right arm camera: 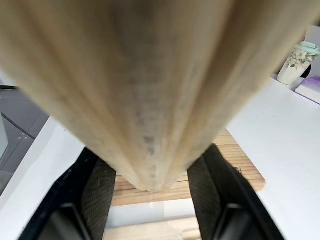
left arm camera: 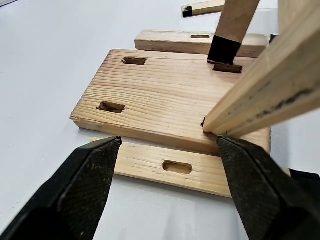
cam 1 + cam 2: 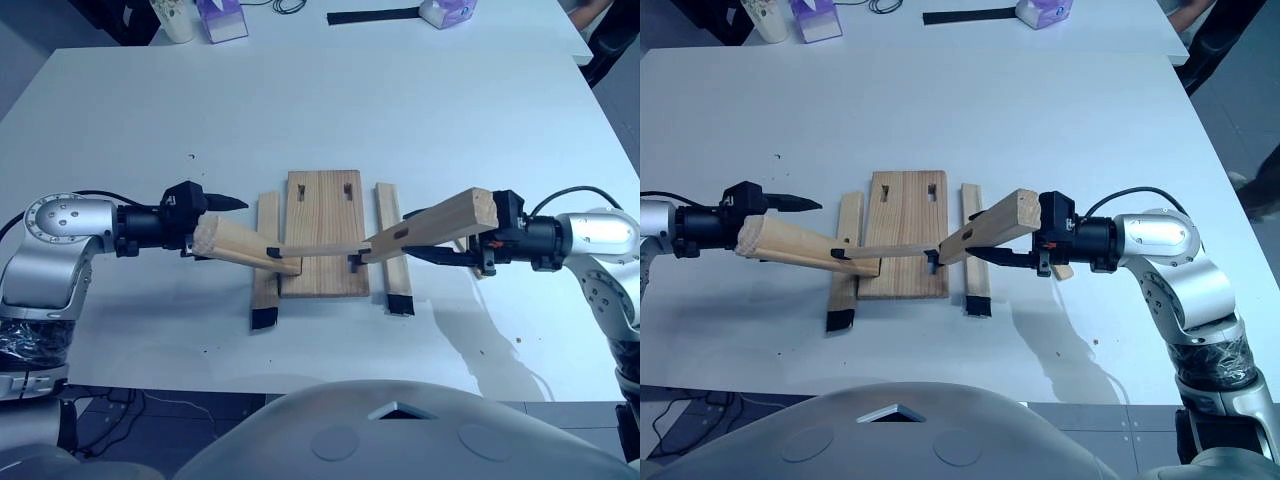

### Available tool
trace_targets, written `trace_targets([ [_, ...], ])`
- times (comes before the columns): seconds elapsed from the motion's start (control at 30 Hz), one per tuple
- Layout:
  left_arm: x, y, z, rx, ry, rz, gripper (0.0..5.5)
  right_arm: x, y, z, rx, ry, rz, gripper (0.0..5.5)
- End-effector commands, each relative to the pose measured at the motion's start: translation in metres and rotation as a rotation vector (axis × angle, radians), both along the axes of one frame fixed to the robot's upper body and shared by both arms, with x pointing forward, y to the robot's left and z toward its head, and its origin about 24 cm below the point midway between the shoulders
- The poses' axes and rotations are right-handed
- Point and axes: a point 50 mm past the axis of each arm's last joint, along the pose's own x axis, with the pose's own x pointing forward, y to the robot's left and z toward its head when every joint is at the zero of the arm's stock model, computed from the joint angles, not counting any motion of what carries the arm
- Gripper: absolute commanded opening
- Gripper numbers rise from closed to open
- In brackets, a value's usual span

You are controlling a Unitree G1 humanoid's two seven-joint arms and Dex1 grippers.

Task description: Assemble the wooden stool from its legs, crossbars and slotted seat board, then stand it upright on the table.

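The right hand (image 1: 150,180) is clamped on the right leg (image 3: 440,220), holding it tilted over the seat board (image 3: 320,205), which lies flat on the desk (image 3: 400,120). The left hand (image 2: 169,142) stands spread open, the left leg (image 3: 245,248) seemingly only propped against one finger. The thin crossbar (image 3: 320,250) bridges the two legs, sagging over the board, so any push from the right could roll the unclamped leg aside and pull the crossbar from its slot.
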Motion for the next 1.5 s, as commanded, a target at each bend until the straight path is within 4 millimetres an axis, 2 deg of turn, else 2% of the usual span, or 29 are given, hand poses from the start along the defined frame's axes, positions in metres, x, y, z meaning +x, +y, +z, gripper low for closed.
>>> trace_targets([
  [0.03, 0.003, 0.003, 0.004, 0.037, -0.002, -0.011, 3.55, -0.006, -0.002, -0.013, -0.045, 0.069, 0.010, 2.01],
  [0.4, 0.002, 0.002, 0.001, 0.038, 0.003, -0.012, 3.55, 0.006, 0.005, 0.014, 0.018, -0.043, -0.007, 2.01],
  [0.87, 0.007, 0.001, 0.003, 0.042, -0.002, -0.030, 3.55, -0.005, 0.015, -0.005, 0.014, 0.025, 0.026, 2.01],
  [1.1, 0.008, 0.000, 0.004, 0.042, -0.004, -0.037, 3.55, -0.008, 0.006, -0.017, -0.046, 0.076, 0.034, 2.01],
  [1.33, 0.001, -0.001, 0.001, 0.036, 0.002, -0.035, 3.55, -0.006, -0.003, -0.012, -0.084, 0.079, 0.053, 2.01],
  [1.5, -0.007, -0.004, -0.004, 0.029, 0.017, -0.041, 3.55, -0.006, 0.000, -0.009, -0.124, 0.076, 0.108, 2.01],
])
